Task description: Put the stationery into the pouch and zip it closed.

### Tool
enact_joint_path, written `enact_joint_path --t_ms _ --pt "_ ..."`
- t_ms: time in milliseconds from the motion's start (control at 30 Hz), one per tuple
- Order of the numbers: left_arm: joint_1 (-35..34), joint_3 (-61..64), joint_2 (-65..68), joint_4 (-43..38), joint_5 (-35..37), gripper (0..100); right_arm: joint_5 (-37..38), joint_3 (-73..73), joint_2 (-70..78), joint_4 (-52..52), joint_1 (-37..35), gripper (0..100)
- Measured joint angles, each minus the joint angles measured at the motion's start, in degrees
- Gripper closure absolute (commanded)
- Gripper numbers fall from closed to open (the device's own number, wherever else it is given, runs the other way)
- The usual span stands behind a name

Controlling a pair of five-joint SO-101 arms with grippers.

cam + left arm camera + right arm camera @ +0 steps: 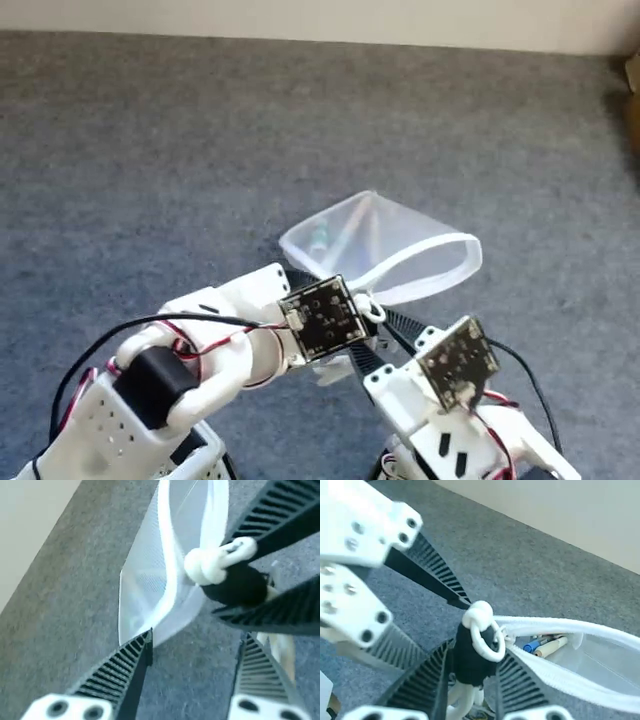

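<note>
Pinching the black tab at one corner of the pouch, the right tool should hold firm while the left tool (spread, just beside that corner) takes the white ring, probably the zip pull. Pens lie inside the pouch. Grey carpeted worktop lies beneath it, pale wall beyond.

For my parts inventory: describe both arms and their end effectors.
The left arm and right arm have white shells. The left carries a black motor block and red, black and white cables; a black cable trails from the right. Each wrist bears a dark square board. The left end effector and right end effector have black ribbed fingers.
</note>
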Motion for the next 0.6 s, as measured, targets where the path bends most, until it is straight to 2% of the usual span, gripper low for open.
enact_joint_path --t_ms 200,600 --pt "-0.1 5.3 0.0 -8.7 0.0 75 -0.3 -1.3 0.0 0.7 0.0 99.4" --pt "0.8 12.4 0.0 -21.4 3.1 92 -0.3 -1.3 0.0 0.7 0.0 99.4"
